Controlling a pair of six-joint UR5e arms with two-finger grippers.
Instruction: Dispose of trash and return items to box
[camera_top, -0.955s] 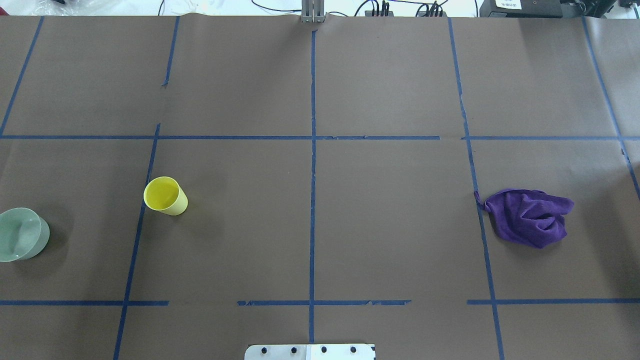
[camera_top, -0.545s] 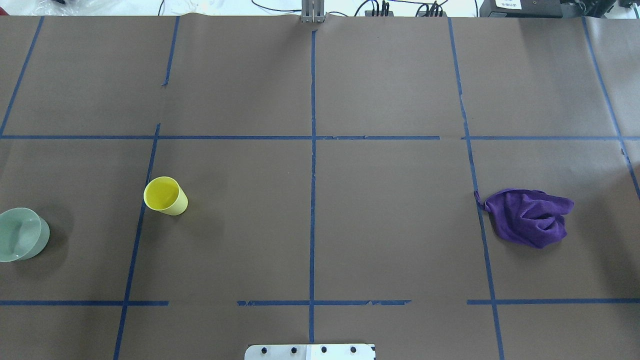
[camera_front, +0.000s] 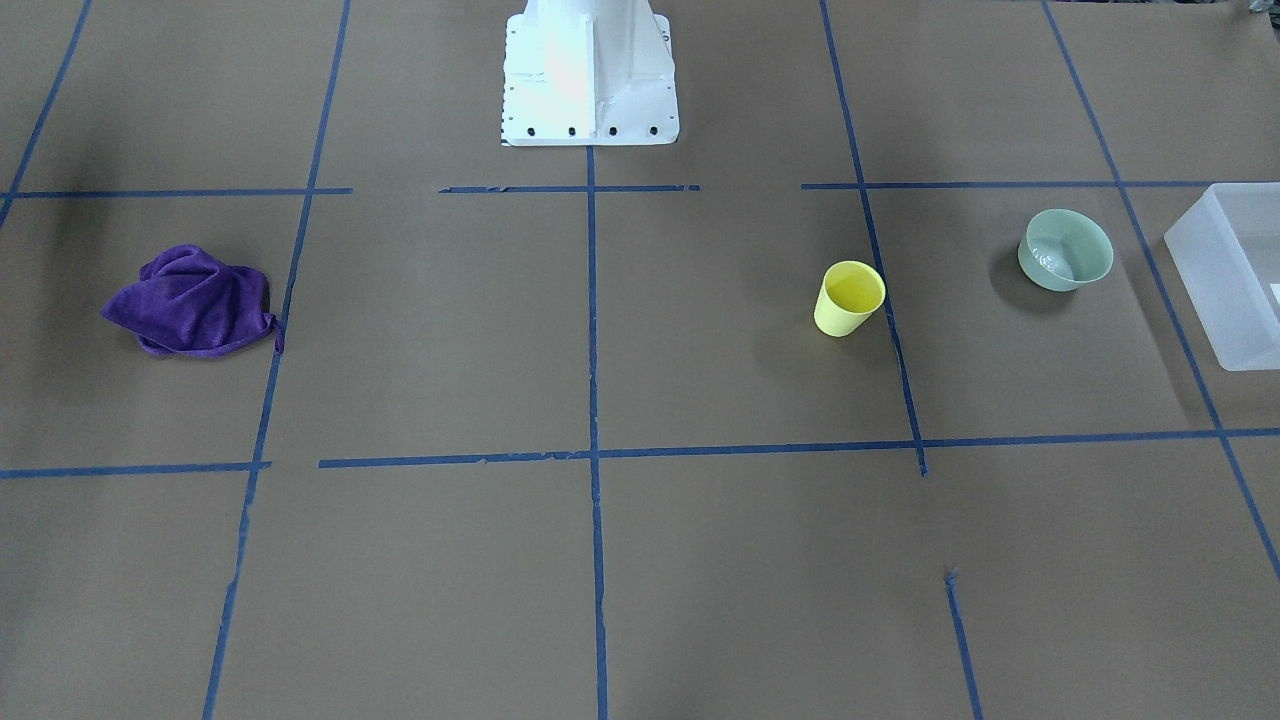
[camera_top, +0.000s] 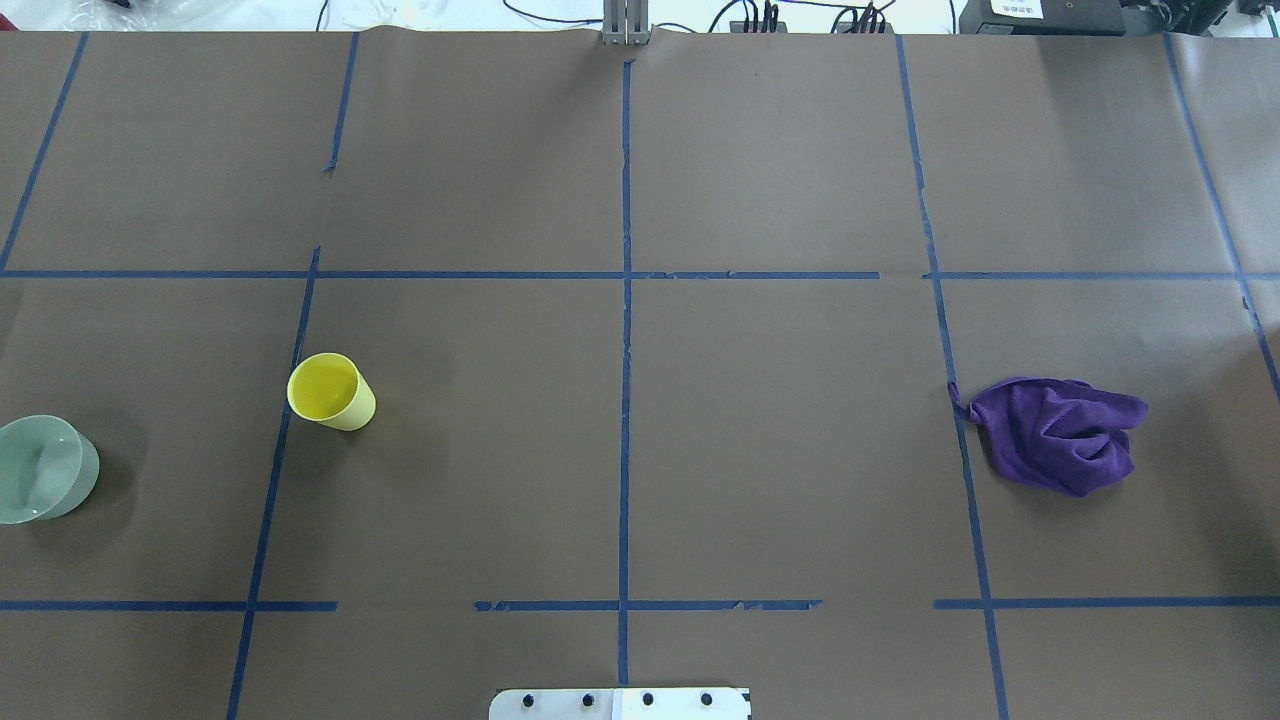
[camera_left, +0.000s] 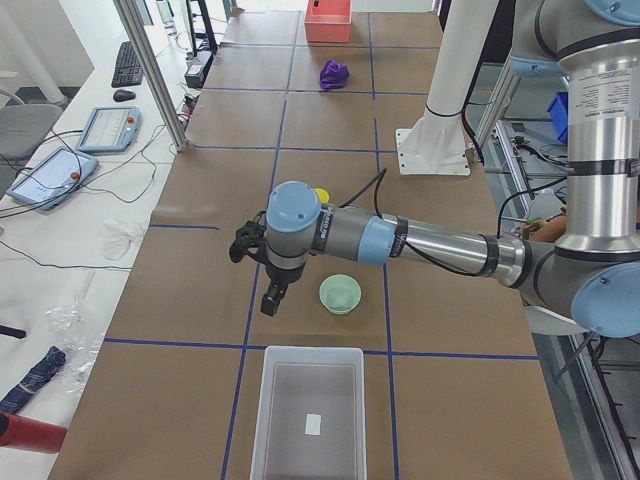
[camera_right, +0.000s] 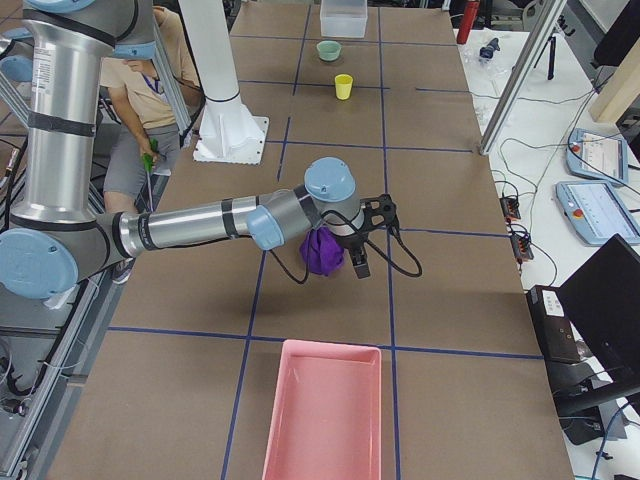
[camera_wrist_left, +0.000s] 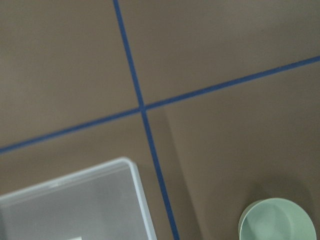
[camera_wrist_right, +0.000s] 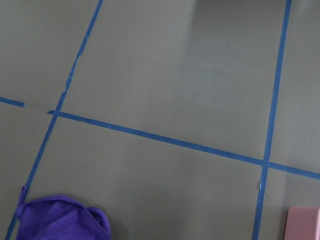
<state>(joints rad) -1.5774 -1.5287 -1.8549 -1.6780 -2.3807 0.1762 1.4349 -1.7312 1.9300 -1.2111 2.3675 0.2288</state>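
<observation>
The cup (camera_top: 330, 392) stood upright on the table (camera_top: 780, 450), with the bowl (camera_top: 45, 470) at its 8 o'clock in the overhead view. In the front view, the box (camera_front: 1230, 275) sat at the bowl's 3 o'clock, apart from it. In the left side view, the left gripper (camera_left: 271, 298) hung at the bowl's 9 o'clock. The right gripper (camera_right: 361, 264) hung just beside the cloth (camera_right: 320, 252). I could not tell whether either gripper's fingers were spread or pressed together.

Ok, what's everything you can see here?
cup: 1, pale yellow, robot's left side
bowl: 1, mint green, between cup and box
box: 1, frosted white, table's left end
cloth: 1, purple, robot's right side
bin: 1, pink, table's right end
robot base: 1, white, table's edge
left arm: 1, silver-blue, near bowl
right arm: 1, silver-blue, near cloth
left tool: 1, black, state unclear
right tool: 1, black, state unclear
</observation>
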